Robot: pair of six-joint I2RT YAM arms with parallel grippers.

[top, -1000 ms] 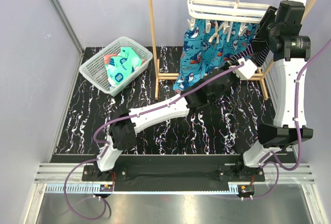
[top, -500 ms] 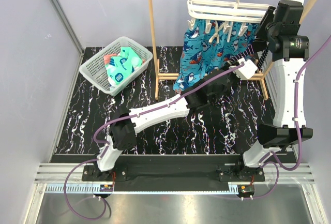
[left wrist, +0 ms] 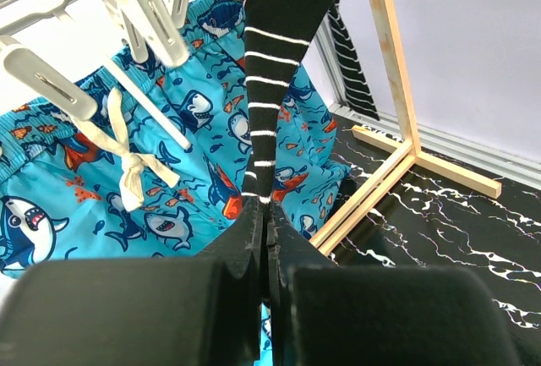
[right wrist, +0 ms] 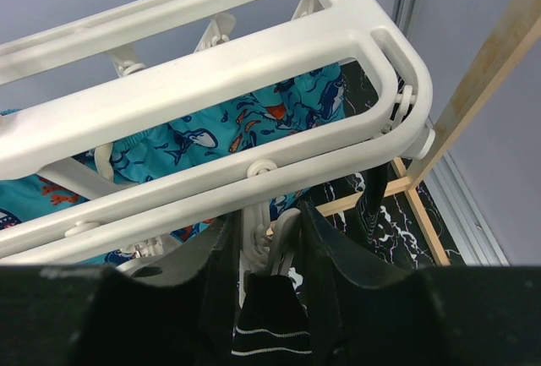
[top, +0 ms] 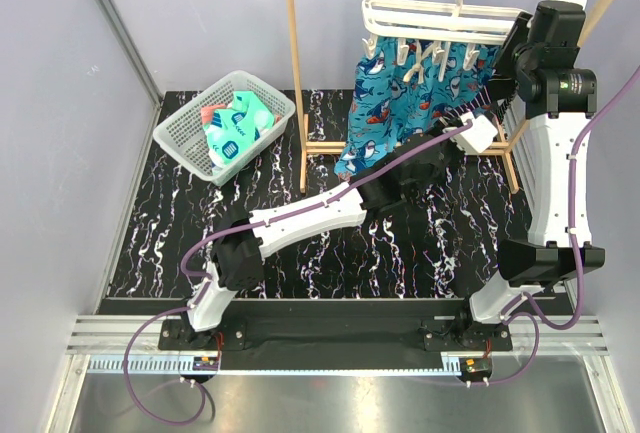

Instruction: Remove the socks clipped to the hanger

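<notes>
The white slatted hanger [top: 430, 18] hangs from the wooden rack's rail. A black-and-white striped sock [left wrist: 279, 45] hangs from one of its clips [right wrist: 270, 226]. My left gripper [left wrist: 264, 210] is shut on the sock's lower end, below the hanger [top: 487, 111]. My right gripper [right wrist: 269, 222] is at the hanger's right end [top: 510, 48], and its jaws press both sides of that clip, with the sock's top [right wrist: 270, 324] just below. A second striped sock [right wrist: 372, 205] hangs further right. Clips to the left hold the blue shark-print cloth.
The blue shark-print cloth [top: 395, 103] hangs behind the sock. The wooden rack's post [left wrist: 393, 87] and foot stand close on the right. A white mesh basket [top: 180, 128] at the far left holds teal and coral socks. The table top is black marble.
My right wrist has shifted slightly at the hanger's right end. The left arm and the sock have hardly moved.
</notes>
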